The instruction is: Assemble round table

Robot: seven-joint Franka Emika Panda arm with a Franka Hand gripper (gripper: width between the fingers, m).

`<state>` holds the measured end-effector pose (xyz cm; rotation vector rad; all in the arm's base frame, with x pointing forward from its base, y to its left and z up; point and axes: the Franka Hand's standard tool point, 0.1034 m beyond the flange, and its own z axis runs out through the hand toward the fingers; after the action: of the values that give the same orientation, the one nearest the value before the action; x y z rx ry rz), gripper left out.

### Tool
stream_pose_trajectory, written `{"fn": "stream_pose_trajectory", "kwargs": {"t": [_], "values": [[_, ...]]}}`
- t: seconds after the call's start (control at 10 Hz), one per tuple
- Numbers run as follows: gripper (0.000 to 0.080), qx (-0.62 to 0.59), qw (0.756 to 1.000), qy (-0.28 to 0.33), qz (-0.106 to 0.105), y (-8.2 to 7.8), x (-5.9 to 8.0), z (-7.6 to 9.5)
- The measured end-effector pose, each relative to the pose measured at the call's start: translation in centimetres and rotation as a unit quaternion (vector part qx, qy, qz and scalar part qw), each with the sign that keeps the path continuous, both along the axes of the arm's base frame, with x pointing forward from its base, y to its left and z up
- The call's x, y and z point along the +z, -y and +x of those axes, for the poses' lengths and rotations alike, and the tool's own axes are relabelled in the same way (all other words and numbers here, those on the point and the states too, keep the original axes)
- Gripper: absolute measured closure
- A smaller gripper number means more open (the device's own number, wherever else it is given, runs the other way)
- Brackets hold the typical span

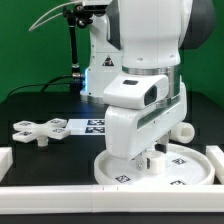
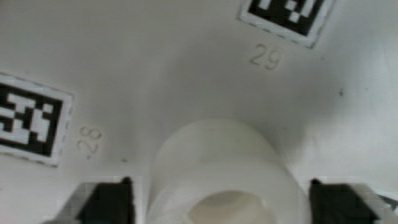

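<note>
Black counter (image 1: 40, 108) carries everything. White Panda arm (image 1: 140, 45) fills the middle of the exterior view, wrist pointing straight down. Long white border rails (image 1: 50, 190) run along the near edge and round the corner on the exterior view's left.

Round table, parts loose, not joined as far as I can see:
- Large rimmed disc (image 1: 200, 165) lies flat on the counter just behind the near rail, directly under the arm. Tags show on its face. In the wrist view its surface (image 2: 178, 60) fills the frame.
- Marker board (image 1: 88, 125) lies flat, well apart from the disc, toward the exterior view's left.
- Four-armed cross piece (image 1: 35, 130) lies flat at the board's far-left end, just beside or touching it, can't tell which. Well apart from the disc.
- Short post (image 2: 222, 165) is at the middle of the disc. Wrist view shows its rounded white body rising toward the camera. In the exterior view it's partly hidden by a finger. Seated or just standing there: can't tell.

Hand (image 1: 150, 157) is low over the disc centre. In the wrist view the hand (image 2: 222, 200) straddles the post, jaws spread wide, dark fingers (image 2: 107, 200) with a small gap to the post on the left and next to none on the right. Gripping nothing.

Two tags on the disc in the wrist view, one (image 2: 288, 15) with "29" printed beside it, the other (image 2: 27, 115) with "28".
</note>
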<state>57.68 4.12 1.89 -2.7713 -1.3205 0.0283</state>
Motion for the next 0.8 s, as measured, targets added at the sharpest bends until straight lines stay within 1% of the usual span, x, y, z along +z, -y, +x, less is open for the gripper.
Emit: {"fn": "stream_pose_trajectory", "kwargs": {"t": [0.1, 0.2, 0.3, 0.4, 0.5, 0.6, 0.7, 0.8], "values": [[0.0164, 0.007, 1.000, -0.004, -0.001, 0.4, 0.2, -0.2], [0.0164, 0.006, 1.000, -0.012, -0.003, 1.2, 1.2, -0.7], [0.0154, -0.010, 1.000, -0.010, -0.006, 1.1, 2.2, -1.2], [0.0154, -0.033, 0.999, -0.010, -0.009, 0.6, 3.2, -2.1], [0.0151, -0.081, 0.996, -0.012, -0.018, -0.2, 4.0, -3.1], [0.0151, -0.108, 0.994, -0.012, -0.028, -1.7, 4.7, -4.1], [0.0151, -0.153, 0.988, -0.013, -0.036, -3.8, 5.1, -5.0], [0.0151, -0.181, 0.983, -0.014, -0.042, -6.3, 5.1, -5.7]]}}
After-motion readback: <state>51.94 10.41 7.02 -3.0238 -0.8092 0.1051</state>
